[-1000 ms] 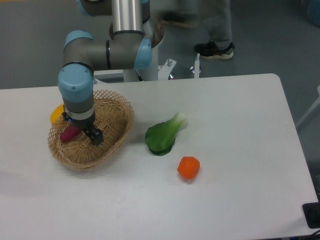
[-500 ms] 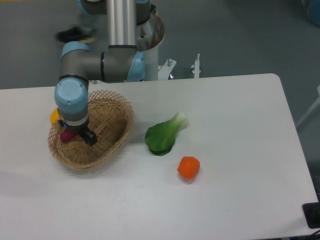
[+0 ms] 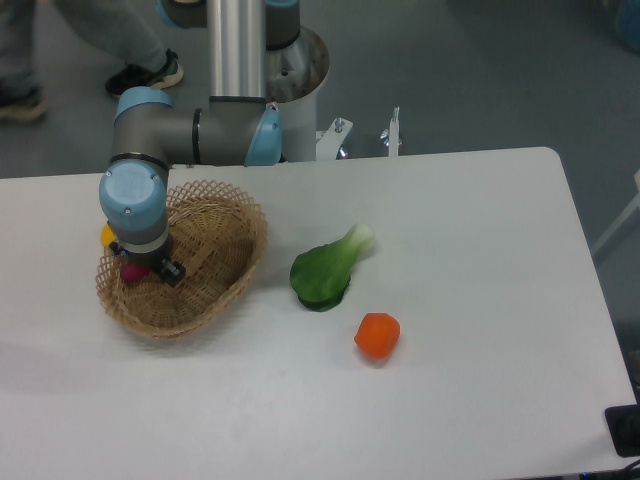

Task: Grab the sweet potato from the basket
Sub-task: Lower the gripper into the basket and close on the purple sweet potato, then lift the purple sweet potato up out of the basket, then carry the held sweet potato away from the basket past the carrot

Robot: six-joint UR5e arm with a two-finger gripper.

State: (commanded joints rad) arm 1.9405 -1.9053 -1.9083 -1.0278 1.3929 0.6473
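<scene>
The light tan wicker basket (image 3: pixel 215 290) sits at the left of the table. My gripper (image 3: pixel 150 270) points down inside its left half, with the wrist covering most of what lies below it. Only a small magenta end of the sweet potato (image 3: pixel 130 272) shows, low in the basket at the gripper's left side. One dark fingertip (image 3: pixel 171 272) shows to the right of it; the other is hidden. The jaws look open and stand apart around the sweet potato, and I cannot see whether they touch it.
A yellow vegetable (image 3: pixel 107 236) pokes out at the basket's left rim behind the wrist. A green leafy vegetable (image 3: pixel 326 270) lies right of the basket, and a round orange-red one (image 3: pixel 377 335) lies nearer the front. The robot base stands behind the table.
The gripper has moved left and lower inside the basket, over the sweet potato, which is now mostly covered by the wrist. The arm's upper links shifted left with it.
</scene>
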